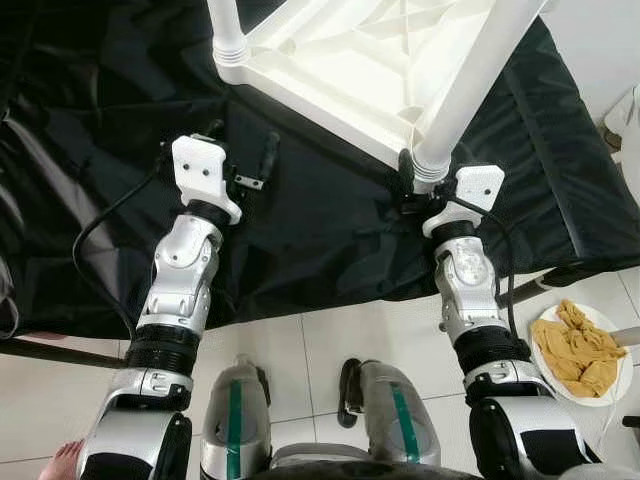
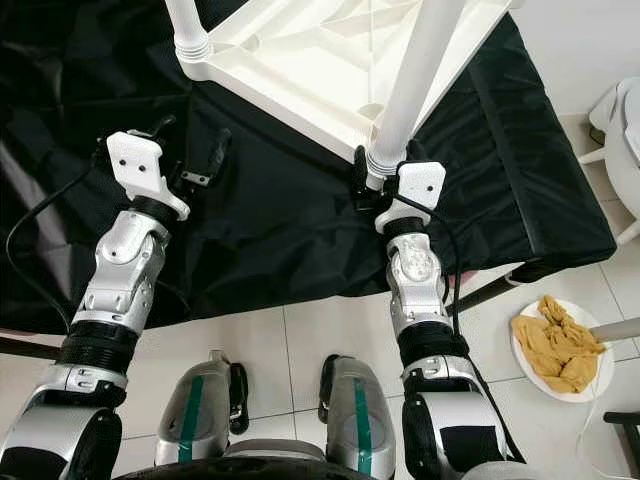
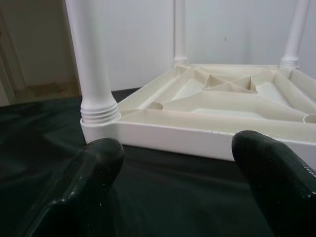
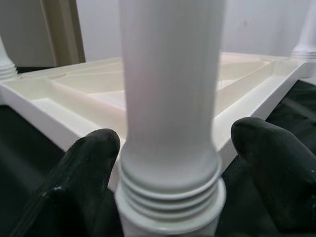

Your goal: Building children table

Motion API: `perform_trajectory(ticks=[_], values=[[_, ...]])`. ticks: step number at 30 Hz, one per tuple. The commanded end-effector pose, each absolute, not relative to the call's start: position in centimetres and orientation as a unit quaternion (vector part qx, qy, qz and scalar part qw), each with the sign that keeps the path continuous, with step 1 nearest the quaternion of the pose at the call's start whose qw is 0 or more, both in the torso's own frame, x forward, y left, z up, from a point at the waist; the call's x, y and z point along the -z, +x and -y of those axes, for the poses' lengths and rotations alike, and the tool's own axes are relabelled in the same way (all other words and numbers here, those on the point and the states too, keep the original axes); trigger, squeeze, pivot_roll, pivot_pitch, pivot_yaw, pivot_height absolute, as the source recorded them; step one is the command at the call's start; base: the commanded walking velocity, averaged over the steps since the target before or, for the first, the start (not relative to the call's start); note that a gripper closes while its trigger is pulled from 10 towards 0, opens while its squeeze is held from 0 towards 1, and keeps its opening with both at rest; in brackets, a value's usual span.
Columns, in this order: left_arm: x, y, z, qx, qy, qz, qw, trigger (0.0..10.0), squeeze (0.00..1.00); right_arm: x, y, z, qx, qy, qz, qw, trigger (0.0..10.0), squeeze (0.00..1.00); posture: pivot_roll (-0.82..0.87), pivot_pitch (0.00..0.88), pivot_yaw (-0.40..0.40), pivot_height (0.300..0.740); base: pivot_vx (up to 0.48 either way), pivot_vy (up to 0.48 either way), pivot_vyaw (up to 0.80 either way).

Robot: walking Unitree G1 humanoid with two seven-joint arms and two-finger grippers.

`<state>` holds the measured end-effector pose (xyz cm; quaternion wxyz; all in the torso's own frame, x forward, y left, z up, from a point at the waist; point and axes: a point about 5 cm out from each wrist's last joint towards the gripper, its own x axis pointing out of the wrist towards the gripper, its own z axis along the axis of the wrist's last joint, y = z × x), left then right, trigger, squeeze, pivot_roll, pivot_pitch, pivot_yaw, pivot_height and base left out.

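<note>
Leg-fitting step: the right gripper (image 4: 170, 163), fingers spread, straddles a leg (image 4: 170, 89) at the inverted tabletop (image 1: 340, 75); closing and seating it likely follow, while the left gripper (image 3: 185, 170) hovers spread nearby.

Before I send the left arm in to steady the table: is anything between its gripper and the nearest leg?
Nothing visible. The left gripper, fingers open, faces the leg and upturned tabletop across bare black cloth.

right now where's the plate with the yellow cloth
The plate with the yellow cloth sits on the tiled floor at the robot's right, beside its right arm, just past the black sheet's edge.
</note>
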<state>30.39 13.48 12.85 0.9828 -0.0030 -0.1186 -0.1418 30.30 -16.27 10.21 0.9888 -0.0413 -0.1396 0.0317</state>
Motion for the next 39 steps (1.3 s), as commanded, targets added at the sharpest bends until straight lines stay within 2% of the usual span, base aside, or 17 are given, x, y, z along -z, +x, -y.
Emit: perform_trajectory(ticks=[1, 19, 25, 31, 39], values=[[-12.2, 30.4, -13.3, 0.176, 0.002, 0.105, 0.979, 10.0, 0.00, -10.1, 30.1, 16.8, -0.016, -0.042, 0.137, 0.990, 10.0, 0.00, -0.02, 0.019, 0.046, 0.740, 0.000, 0.000, 0.00], [-12.4, 30.8, -12.6, 0.181, -0.011, 0.107, 0.978, 10.0, 0.00, -9.4, 30.0, 17.0, 0.000, -0.027, 0.121, 0.992, 10.0, 0.00, -0.02, 0.029, 0.089, 0.740, 0.000, 0.000, 0.00], [-12.5, 31.2, -12.6, 0.197, -0.010, 0.103, 0.975, 10.0, 0.00, -9.5, 30.2, 16.8, -0.001, -0.025, 0.118, 0.993, 10.0, 0.00, -0.02, 0.040, 0.079, 0.740, 0.000, 0.000, 0.00], [-12.9, 31.5, -13.2, 0.154, -0.020, 0.112, 0.981, 10.0, 0.00, -9.9, 30.2, 16.6, -0.007, -0.039, 0.126, 0.991, 10.0, 0.00, -0.03, 0.018, 0.060, 0.740, 0.000, 0.000, 0.00], [-12.3, 31.2, -12.8, 0.143, -0.025, 0.104, 0.984, 10.0, 0.00, -9.7, 30.1, 17.0, -0.006, -0.036, 0.121, 0.992, 10.0, 0.00, -0.03, 0.004, 0.039, 0.740, 0.000, 0.000, 0.00]])
